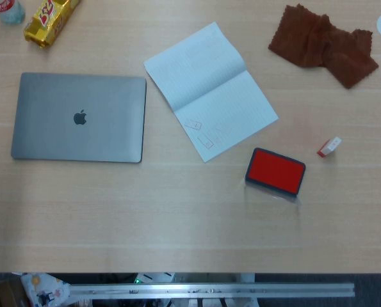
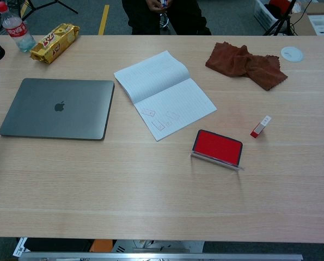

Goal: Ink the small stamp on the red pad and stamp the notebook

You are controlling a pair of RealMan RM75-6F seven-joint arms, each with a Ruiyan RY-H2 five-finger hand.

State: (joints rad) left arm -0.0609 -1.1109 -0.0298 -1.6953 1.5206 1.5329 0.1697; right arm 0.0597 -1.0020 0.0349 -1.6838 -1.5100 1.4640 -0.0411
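Hands aren't showing on either of my feeds right now, so I can't tell what the fingers are up to, released or clenched. All I've got is the wooden desk (image 1: pixel 177 224) and what's sitting on it.

Small stamp (image 1: pixel 329 146) is lying on its side out on the right part of the desk, red end and white end, just to the right of the red ink pad (image 1: pixel 275 170) but not touching it. Ink pad is open, red surface facing up, with its clear lid (image 2: pixel 219 159) lying along the near edge, visible from the chest cam.

Notebook (image 1: pixel 209 89) is open flat and turned at an angle in the middle of the desk, up and left of the pad. Near its bottom corner there are a few small rectangular stamp marks (image 2: pixel 159 119) on the lined page; too small for me to read.

Left side has a closed grey MacBook (image 1: pixel 79 117), lid down, logo up. Far left corner: a yellow snack packet (image 2: pixel 54 42) and beside it a plastic bottle with a red cap (image 2: pixel 17 28). Far right there's a crumpled brown cloth (image 1: pixel 323 45), and past it a small white round disc (image 2: pixel 292 53) by the desk edge.
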